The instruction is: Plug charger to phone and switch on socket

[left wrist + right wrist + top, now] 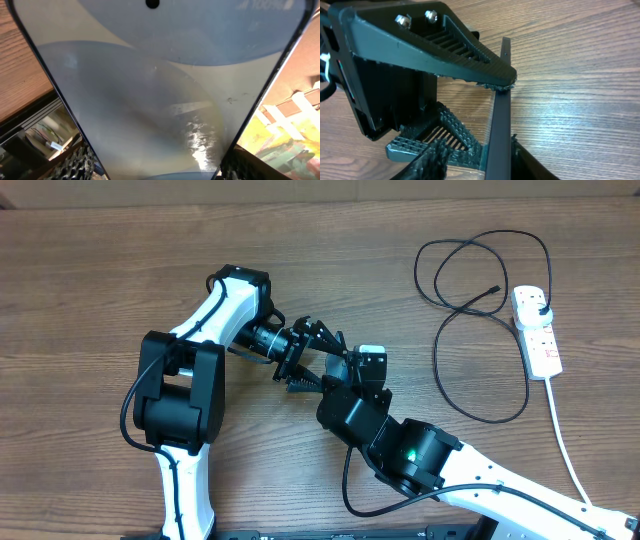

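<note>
While the phone (150, 100) fills your left wrist view with its pale blue-grey screen, you see its dark edges running down between the two ribbed pads (75, 162) at the bottom of that picture. Your left gripper (333, 365) is clamped on the phone across its width. In the right wrist view the phone stands on edge above the wooden table (100, 260), with one left finger (470, 55) pressing on its upper edge and the other under it.

Your right gripper (482, 152) sits close against the left one, near the middle of the table. Its jaws are parted and straddle the phone's thin edge; the finger on one side stands apart from it, and on the other side you cannot tell if it touches.

The charger (480, 250) lies well apart, at the far right of the table, as a black cable in loose loops. Its small connector tip (495, 288) lies free on the wood, and its white plug (540, 308) sits in the white power strip (540, 340). The strip's thick white cord (568, 450) trails towards the near edge.
</note>
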### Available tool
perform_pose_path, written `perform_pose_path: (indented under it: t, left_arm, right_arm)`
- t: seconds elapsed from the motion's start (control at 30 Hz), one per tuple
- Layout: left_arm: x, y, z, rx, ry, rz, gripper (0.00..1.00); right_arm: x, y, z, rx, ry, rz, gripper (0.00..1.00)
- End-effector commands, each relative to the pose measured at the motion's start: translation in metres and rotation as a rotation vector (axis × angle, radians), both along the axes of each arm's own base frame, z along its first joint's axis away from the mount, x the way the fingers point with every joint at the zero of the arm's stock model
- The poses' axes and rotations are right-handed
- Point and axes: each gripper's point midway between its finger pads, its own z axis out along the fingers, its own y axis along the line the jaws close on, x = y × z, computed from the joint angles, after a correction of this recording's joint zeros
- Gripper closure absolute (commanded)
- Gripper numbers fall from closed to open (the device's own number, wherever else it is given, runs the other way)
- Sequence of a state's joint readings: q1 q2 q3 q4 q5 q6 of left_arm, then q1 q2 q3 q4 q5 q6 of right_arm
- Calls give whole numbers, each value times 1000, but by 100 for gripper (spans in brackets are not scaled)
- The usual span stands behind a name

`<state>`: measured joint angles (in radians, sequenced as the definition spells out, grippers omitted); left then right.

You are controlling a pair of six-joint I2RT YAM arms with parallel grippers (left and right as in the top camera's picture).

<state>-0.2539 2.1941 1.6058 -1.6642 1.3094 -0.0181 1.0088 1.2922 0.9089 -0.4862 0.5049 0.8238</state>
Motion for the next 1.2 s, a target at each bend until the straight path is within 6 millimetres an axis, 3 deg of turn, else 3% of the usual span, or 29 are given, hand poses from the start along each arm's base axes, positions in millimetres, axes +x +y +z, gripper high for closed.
perform_pose_path:
  t: [0.0,0.3,0.43,0.5,0.57,0.67,0.73,0.93,1.07,1.17]
  left_arm:
    - [7,-4,9,-51,-38,20,59]
    - [7,-4,9,-51,-39,20,55]
    - [7,-4,9,-52,-42,19,51]
    - [7,-4,9,-52,-42,19,22]
    - [8,-4,9,-53,-41,21,4]
    - [17,1,10,-78,-83,49,0]
    - [29,10,10,-85,-181,53,0]
    - [66,64,37,6,-433,70,5]
    - [50,101,60,193,-614,-1,11]
    - [37,115,87,271,-735,-9,11]
  right_arm:
    - [3,5,9,9,-19,3,68]
    - [2,6,7,4,-11,14,93]
    - [0,7,6,9,-4,21,96]
    - [1,8,7,11,-6,21,96]
    - [2,6,7,6,-10,15,96]
    - [5,-5,8,0,-4,-14,96]
    - [9,-19,14,22,2,-66,96]
    - [5,-107,41,139,47,-351,96]
    - [-18,-156,38,297,155,-603,96]
    - [-23,-162,35,346,183,-628,96]
